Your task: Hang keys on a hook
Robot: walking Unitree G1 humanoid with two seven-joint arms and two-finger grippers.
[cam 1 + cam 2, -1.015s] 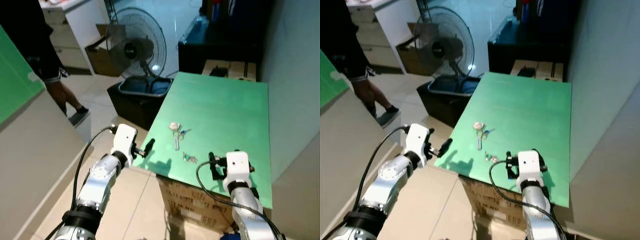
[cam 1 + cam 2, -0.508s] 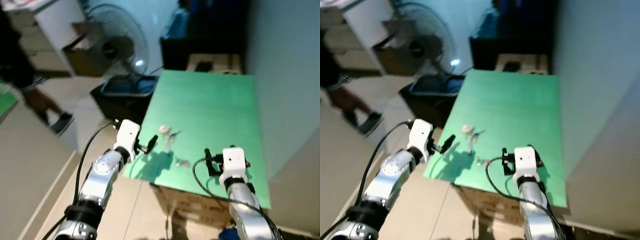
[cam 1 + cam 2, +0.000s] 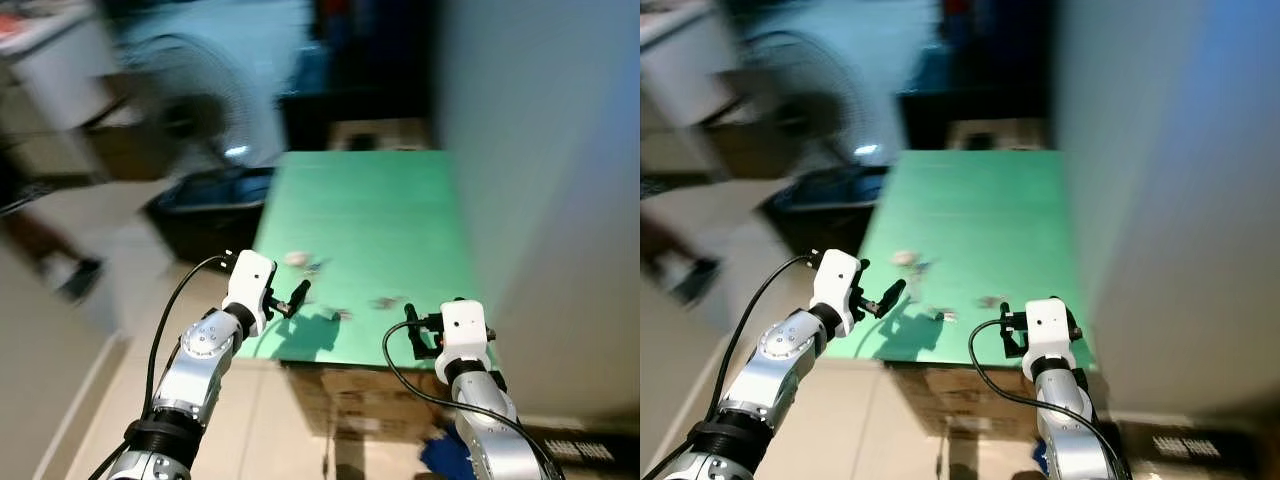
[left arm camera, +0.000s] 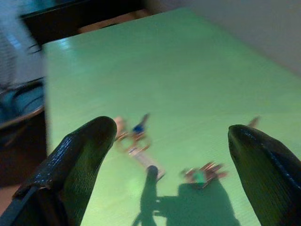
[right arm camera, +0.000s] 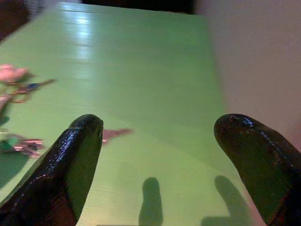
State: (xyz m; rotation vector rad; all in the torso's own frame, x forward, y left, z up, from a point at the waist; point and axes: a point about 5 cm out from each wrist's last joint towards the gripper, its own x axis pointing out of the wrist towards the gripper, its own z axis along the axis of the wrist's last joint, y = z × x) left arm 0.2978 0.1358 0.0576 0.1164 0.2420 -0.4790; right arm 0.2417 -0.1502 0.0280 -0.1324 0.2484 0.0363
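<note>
A blurred head view looks down on a green table [image 3: 370,215] that stands against a pale wall [image 3: 540,180] on the right. At far left, a standing fan [image 3: 190,115] and a dark bin [image 3: 205,200] sit on the floor beside the table, both smeared by blur. The left gripper [image 3: 298,294] hovers over the table's near left edge, its two black fingers [image 4: 75,165] spread wide apart and holding nothing. Three small clusters of keys lie on the table: a key bunch [image 4: 134,136] with a pale fob and a blue tag at the left, a smaller green-tagged key set [image 4: 203,173] nearer the edge, and a single key [image 5: 115,134] farther right. The right gripper [image 3: 412,330] hangs over the near right edge, its fingers [image 5: 77,155] also wide apart and empty.
</note>
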